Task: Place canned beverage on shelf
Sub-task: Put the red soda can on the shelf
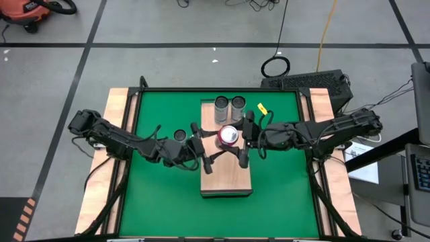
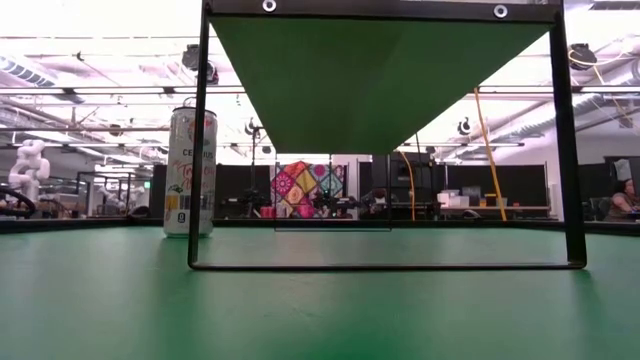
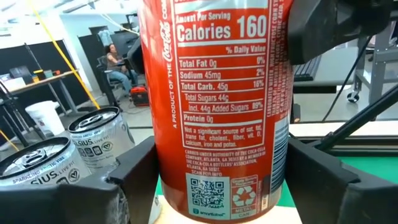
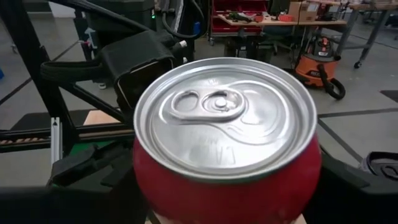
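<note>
A red cola can is held upright above the middle of the light-wood shelf. The wood shows under its base in the left wrist view. My left gripper reaches it from the table's left and is shut on its lower part. My right gripper comes from the table's right. It is open, with its fingers on either side of the can's upper part. I cannot tell whether they touch it. My left gripper pinches the red can's lower wall between its two fingers, one on each side. The fingers come level from the table's left. The can is held upright with its base above the shelf board.
Two silver cans stand side by side at the shelf's far end; they also show in the left wrist view. A tall pale can stands on the green tabletop left of the shelf. A small yellow thing is on my right arm, near its gripper.
</note>
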Robot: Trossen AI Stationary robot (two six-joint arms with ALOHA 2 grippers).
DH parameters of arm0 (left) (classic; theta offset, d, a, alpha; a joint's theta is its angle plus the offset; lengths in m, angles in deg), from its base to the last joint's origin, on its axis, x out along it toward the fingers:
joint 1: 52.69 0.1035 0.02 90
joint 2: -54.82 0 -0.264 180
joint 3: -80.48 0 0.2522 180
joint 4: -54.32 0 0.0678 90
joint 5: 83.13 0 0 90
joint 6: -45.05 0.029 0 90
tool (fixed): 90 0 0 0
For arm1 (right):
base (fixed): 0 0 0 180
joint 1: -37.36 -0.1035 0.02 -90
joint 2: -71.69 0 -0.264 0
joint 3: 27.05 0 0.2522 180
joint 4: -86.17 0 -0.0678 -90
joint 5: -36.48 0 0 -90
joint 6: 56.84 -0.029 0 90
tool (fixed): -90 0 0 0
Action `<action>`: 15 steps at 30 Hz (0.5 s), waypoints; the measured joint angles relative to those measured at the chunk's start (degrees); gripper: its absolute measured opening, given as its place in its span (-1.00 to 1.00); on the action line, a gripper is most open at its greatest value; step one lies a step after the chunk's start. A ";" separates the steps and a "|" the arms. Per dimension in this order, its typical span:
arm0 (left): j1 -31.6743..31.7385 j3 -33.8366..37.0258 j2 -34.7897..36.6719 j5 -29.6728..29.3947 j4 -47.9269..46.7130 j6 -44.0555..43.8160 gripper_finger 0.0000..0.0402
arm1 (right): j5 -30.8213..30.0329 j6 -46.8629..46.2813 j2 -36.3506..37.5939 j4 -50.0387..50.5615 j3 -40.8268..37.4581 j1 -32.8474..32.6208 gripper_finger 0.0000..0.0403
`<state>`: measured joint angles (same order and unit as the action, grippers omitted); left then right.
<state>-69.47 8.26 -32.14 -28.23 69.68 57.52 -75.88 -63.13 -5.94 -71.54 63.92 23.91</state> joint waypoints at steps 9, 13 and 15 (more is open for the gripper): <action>0.26 0.00 -0.11 3.86 -0.46 -0.27 0.37 | 0.47 2.32 0.02 2.16 0.10 -0.09 0.60; 0.03 0.00 -0.20 8.35 -0.50 -1.88 0.37 | 7.08 5.58 0.36 2.43 0.11 -0.17 0.66; 0.13 0.00 -0.20 10.46 -0.30 -2.73 0.37 | 10.04 6.72 0.90 2.59 0.11 -0.13 0.67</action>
<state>-69.34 8.26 -32.33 -17.77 69.38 54.78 -65.84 -56.41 -5.04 -68.95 64.03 23.78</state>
